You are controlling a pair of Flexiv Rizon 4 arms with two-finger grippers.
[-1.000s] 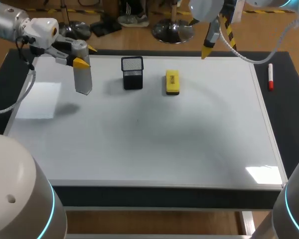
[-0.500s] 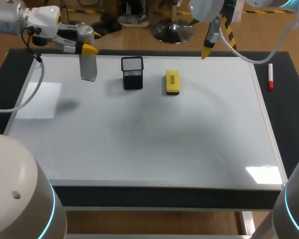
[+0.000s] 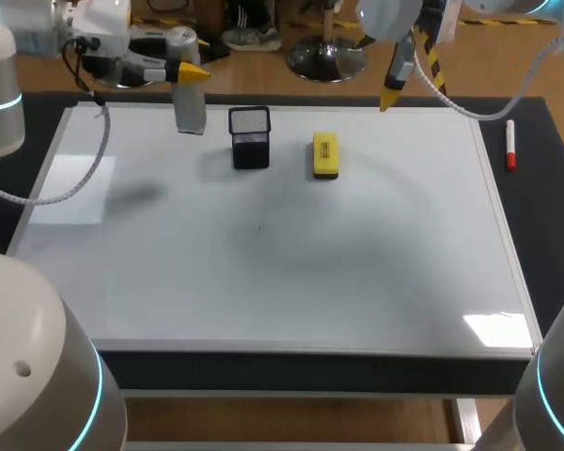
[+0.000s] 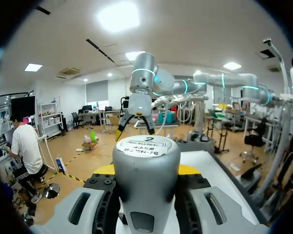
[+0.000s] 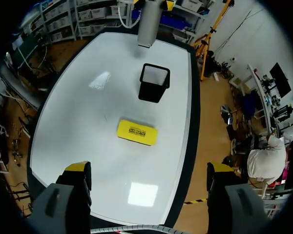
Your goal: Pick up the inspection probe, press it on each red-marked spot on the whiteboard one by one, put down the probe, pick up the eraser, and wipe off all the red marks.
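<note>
The inspection probe (image 3: 190, 105), a grey cylinder, hangs upright over the whiteboard's (image 3: 263, 272) back left part, just left of the black mesh holder (image 3: 250, 137). My left gripper (image 3: 183, 71) is shut on its upper end. In the left wrist view the probe (image 4: 145, 180) fills the space between the left gripper's (image 4: 146, 170) yellow tips. The yellow eraser (image 3: 325, 155) lies right of the holder. My right gripper (image 3: 392, 94) hangs open above the board's back edge, with the eraser (image 5: 136, 132) and holder (image 5: 154, 82) below it. I see no red marks, only a tiny dark speck.
A red marker (image 3: 509, 145) lies on the dark table right of the whiteboard. In the right wrist view the probe (image 5: 149, 27) stands beyond the holder. Bright glare patches sit on the board's left side and front right corner.
My left arm has carried the probe up, back and to the right, closer to the mesh holder. The right arm, eraser and holder have stayed put.
</note>
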